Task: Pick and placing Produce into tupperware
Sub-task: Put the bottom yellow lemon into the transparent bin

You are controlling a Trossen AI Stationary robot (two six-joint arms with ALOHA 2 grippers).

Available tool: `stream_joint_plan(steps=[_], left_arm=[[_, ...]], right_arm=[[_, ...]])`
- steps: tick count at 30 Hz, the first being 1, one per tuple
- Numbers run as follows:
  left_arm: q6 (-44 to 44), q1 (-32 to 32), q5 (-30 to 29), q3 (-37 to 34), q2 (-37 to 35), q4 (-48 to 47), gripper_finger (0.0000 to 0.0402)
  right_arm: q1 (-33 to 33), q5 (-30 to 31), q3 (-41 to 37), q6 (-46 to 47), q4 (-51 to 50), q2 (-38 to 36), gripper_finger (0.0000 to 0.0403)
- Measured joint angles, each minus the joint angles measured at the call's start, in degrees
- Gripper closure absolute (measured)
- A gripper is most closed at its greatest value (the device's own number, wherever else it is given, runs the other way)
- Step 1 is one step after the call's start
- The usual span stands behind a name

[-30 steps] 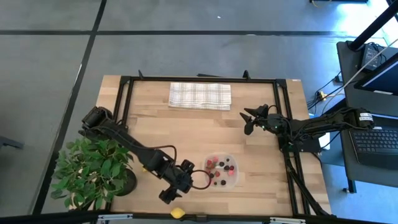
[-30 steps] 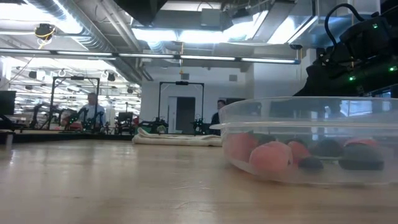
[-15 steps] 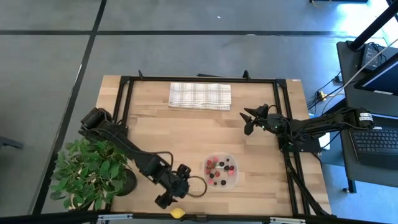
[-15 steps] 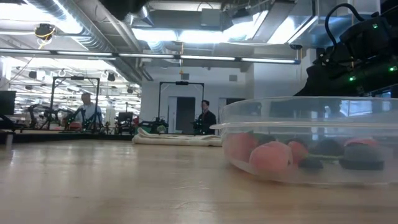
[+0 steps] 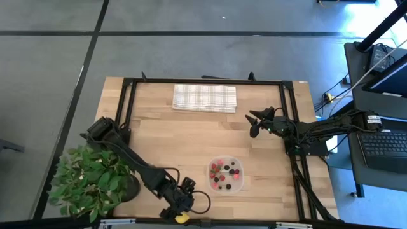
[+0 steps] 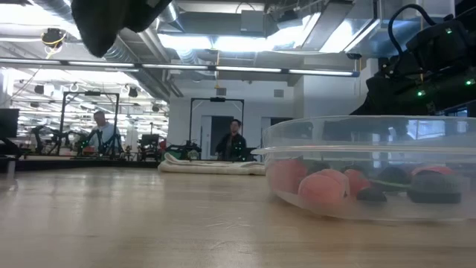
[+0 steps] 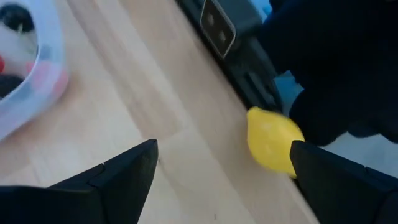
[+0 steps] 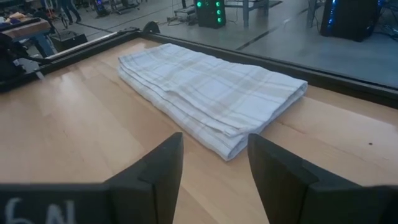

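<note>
**One lemon left at the tabletop's edge**

Our left gripper (image 7: 217,171) has its jaws spread wide and empty, with the small yellow lemon-like fruit (image 7: 272,139) lying just ahead of them, nearer one jaw than the other, hard against the dark frame rail (image 7: 236,56) at the near edge of the wooden tabletop (image 5: 191,133). We judge it best to centre the jaws over the fruit first, then lower and close gently so it does not roll. The clear rounded-square plastic container (image 5: 226,175), already holding red and dark berries (image 5: 224,170), sits near by. Our right gripper (image 8: 211,168) waits, jaws apart, facing the folded checked cloth (image 8: 208,87).
</note>
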Motion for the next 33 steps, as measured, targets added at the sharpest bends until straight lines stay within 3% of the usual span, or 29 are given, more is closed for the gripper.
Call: stream_joint_plan(steps=[10, 22, 33], left_arm=[[0.00, -1.50, 0.14, 0.02, 3.36, 4.01, 0.0045], [1.33, -1.30, 4.39, -0.02, 6.16, 7.16, 0.0045], [1.01, -2.72, 2.56, 0.00, 7.32, 7.51, 0.0045]], right_arm=[[0.00, 0.00, 0.00, 0.63, -0.42, 0.00, 0.0221], [-0.02, 0.02, 0.00, 0.61, -0.47, 0.00, 0.0221], [-0.01, 0.02, 0.00, 0.61, -0.64, 0.00, 0.0221]])
